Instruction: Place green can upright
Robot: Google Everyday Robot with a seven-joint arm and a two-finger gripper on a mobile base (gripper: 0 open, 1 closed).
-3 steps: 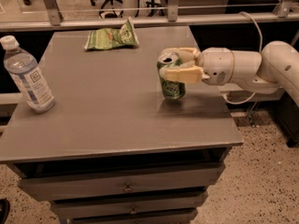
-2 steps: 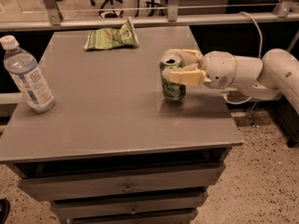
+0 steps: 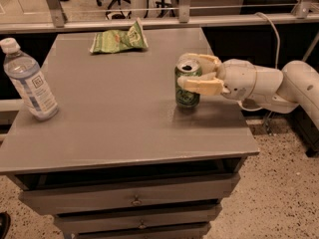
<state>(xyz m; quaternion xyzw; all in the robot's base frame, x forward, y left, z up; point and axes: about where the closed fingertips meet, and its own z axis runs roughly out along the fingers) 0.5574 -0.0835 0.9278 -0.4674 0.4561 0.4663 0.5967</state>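
The green can (image 3: pixel 187 97) stands upright on the grey table (image 3: pixel 114 118), right of its middle, with its silver top and pull-tab facing up. My gripper (image 3: pixel 182 71) reaches in from the right, level with the can's upper half. One pale finger (image 3: pixel 202 86) crosses the front of the can and the other (image 3: pixel 204 59) passes behind its rim, but the fingers are not shut on the can. The can's base looks to rest on the table top.
A clear water bottle with a white cap (image 3: pixel 29 81) stands at the table's left edge. A flat green chip bag (image 3: pixel 118 39) lies at the back. The table's right edge (image 3: pixel 246 128) is close to the can. Drawers sit below the top.
The gripper and the can have shifted slightly to the right together. The can stays upright and the bottle and bag have not moved.
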